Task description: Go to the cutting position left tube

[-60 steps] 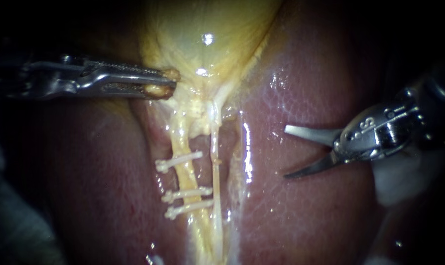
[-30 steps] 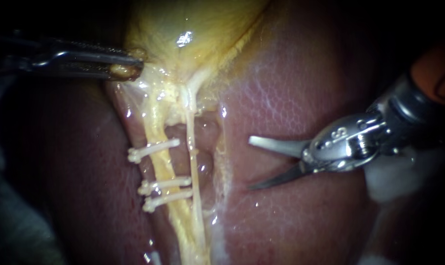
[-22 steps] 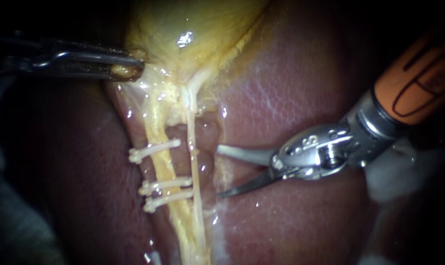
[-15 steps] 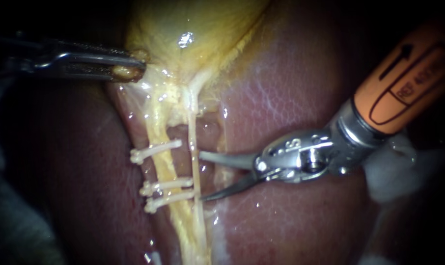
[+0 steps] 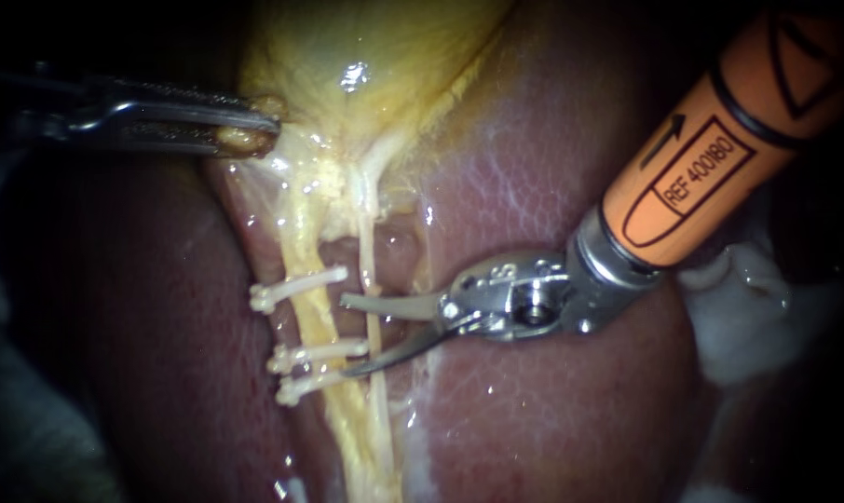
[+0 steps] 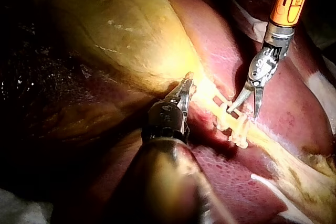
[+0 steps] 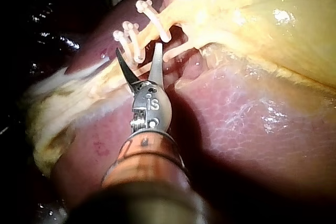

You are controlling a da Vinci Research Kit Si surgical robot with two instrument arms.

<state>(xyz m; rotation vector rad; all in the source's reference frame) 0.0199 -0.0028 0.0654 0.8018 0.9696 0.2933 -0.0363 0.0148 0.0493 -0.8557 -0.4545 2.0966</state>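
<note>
my right instrument (image 5: 346,336) has its jaws apart, with the thin right tube (image 5: 365,265) lying in the gap between them. their tips sit just beside the left tube (image 5: 316,321), one below the upper clip (image 5: 296,287) and the other by the ends of the two lower clips (image 5: 319,352). my left instrument (image 5: 252,131) has its jaws clamped on the gallbladder (image 5: 375,56) at its narrow end, well apart from the clips.
</note>
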